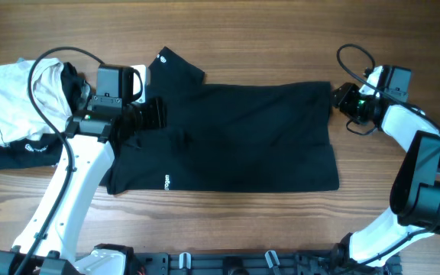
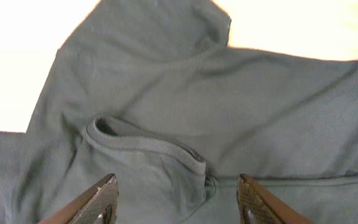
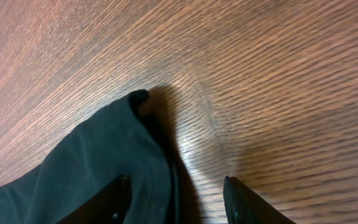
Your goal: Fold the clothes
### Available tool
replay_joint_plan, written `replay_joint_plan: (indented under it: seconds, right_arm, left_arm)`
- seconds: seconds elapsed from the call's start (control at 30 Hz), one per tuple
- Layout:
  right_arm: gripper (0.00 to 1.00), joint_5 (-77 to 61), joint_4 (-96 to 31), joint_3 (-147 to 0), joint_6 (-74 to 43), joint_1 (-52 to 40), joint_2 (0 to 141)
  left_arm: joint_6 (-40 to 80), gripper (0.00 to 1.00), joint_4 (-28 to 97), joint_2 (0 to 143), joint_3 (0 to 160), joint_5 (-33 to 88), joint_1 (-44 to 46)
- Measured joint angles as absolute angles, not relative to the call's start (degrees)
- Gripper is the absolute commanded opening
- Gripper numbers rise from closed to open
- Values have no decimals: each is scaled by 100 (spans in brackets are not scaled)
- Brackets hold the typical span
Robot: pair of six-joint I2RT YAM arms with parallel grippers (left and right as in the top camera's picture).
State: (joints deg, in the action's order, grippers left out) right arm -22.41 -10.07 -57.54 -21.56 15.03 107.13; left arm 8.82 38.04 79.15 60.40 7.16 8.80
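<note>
Black T-shirt [image 1: 243,134] lies flat; left claw [image 1: 157,114] hides its collar (overhead).

The T-shirt [image 1: 243,137] lies spread across the table [image 1: 281,229] — a folded pile [image 1: 10,99] off its left end, beyond the left hand [image 1: 153,114].

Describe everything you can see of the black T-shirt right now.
The black T-shirt lies spread flat on the wooden table, neck toward the left arm, one short sleeve sticking out at top left. Soft, slightly wrinkled fabric; small white marks on that sleeve and near the lower edge. Its ribbed collar sits just ahead of the open left gripper. Its right corner lies at the open right gripper, whose fingers stand apart.
</note>
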Motion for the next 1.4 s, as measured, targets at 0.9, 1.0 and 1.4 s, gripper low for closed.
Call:
replay_joint_plan:
  seconds: [0.9, 1.0, 1.4]
  right_arm:
    - [66, -3234, -2810, -5843, -1769, 1553, 8742]
    - [65, -3079, -2794, -5843, -1767, 1553, 8742]
    - [65, -2176, -775, -5843, -1313, 1553, 10057]
  left_arm:
    - [-416, 10, 316, 13161, 8781, 1146, 342]
    - [-421, 4, 502, 13170, 8820, 1194, 338]
    - [-395, 4, 2296, 11520, 8803, 1190, 336]
